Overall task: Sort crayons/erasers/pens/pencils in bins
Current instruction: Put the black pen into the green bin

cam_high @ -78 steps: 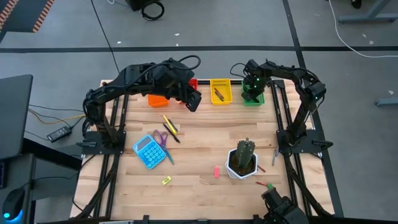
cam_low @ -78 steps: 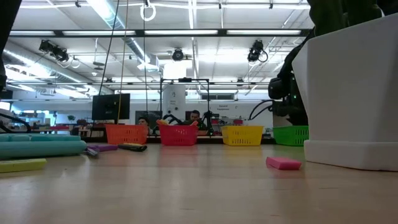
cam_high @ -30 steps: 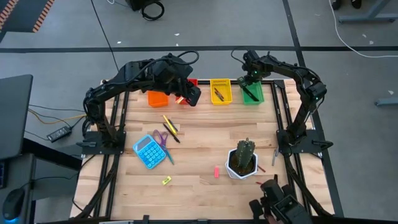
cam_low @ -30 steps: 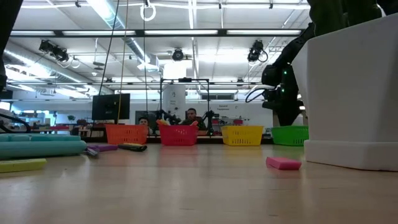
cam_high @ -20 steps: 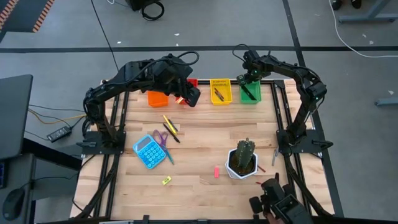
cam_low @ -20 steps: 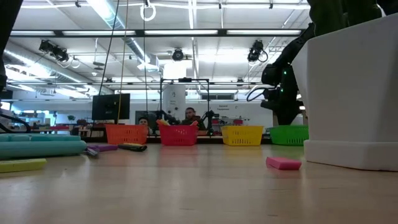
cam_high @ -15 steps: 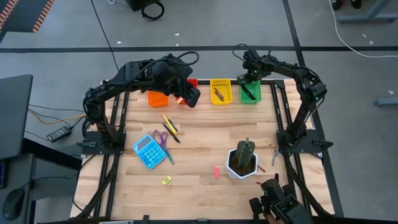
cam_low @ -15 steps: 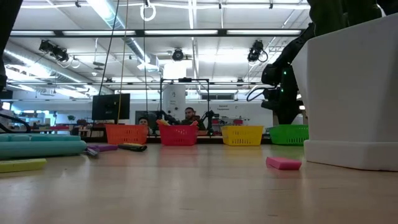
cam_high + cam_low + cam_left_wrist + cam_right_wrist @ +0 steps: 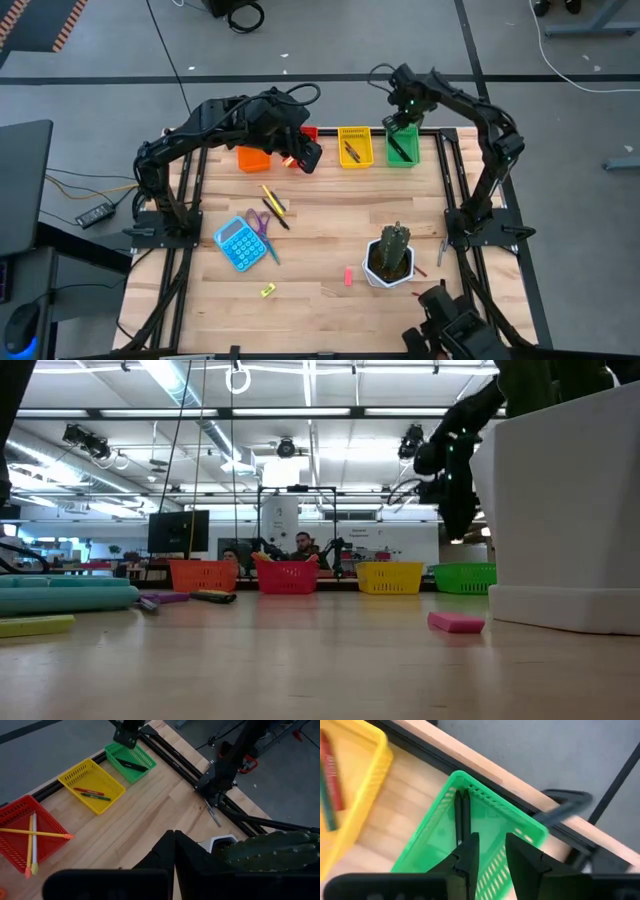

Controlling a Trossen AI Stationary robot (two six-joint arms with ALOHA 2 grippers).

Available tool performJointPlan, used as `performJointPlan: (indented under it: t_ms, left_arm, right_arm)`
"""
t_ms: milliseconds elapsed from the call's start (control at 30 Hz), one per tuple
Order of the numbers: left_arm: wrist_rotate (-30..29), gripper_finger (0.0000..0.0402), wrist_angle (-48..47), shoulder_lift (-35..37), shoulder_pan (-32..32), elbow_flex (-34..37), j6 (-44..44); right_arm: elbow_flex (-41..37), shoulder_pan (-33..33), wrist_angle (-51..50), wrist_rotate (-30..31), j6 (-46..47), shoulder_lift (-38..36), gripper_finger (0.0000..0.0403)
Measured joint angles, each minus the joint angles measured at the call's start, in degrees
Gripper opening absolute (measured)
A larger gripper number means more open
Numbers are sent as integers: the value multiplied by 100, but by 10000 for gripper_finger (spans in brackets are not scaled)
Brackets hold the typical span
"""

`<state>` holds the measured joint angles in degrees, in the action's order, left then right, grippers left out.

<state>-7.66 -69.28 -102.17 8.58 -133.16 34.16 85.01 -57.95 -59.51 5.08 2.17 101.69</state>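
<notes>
Sorting partly done: four bins stocked unevenly, strays left on the tabletop.

We list pencils (image 9: 32,840) in the red bin (image 9: 20,815), crayons (image 9: 92,794) in the yellow bin (image 9: 80,774), two pens (image 9: 461,817) in the green bin (image 9: 405,158). Right tool (image 9: 490,851) hangs empty, fingers apart, above it; left tool (image 9: 173,855) is pressed together near the red bin. Still loose: pink eraser (image 9: 348,276), yellow-green eraser (image 9: 267,291), sticks (image 9: 273,204) beside the calculator (image 9: 238,243).

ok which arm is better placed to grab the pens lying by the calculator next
Probably the left: its gripper hangs empty and shut just behind the pens, while the right gripper is over the green bin, farther off.
</notes>
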Motion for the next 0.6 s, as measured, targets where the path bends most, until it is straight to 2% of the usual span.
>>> performJointPlan:
  t_ms: [133, 300, 433, 600]
  left_arm:
    - [0, 14, 5, 0, -2, 0, 10]
    - [-73, 21, 81, 0, -2, 0, 10]
    - [-92, 17, 199, 0, -2, 0, -30]
    - [-94, 10, 210, 0, -2, 0, -167]
  right_arm:
    - [669, 1, -846, -468, -407, -104, 102]
    - [681, -65, -1039, -625, -677, -624, 102]
    - [270, -172, -1210, -872, -452, -1099, 102]
    - [-779, 46, -1266, -1134, -82, -1946, 102]
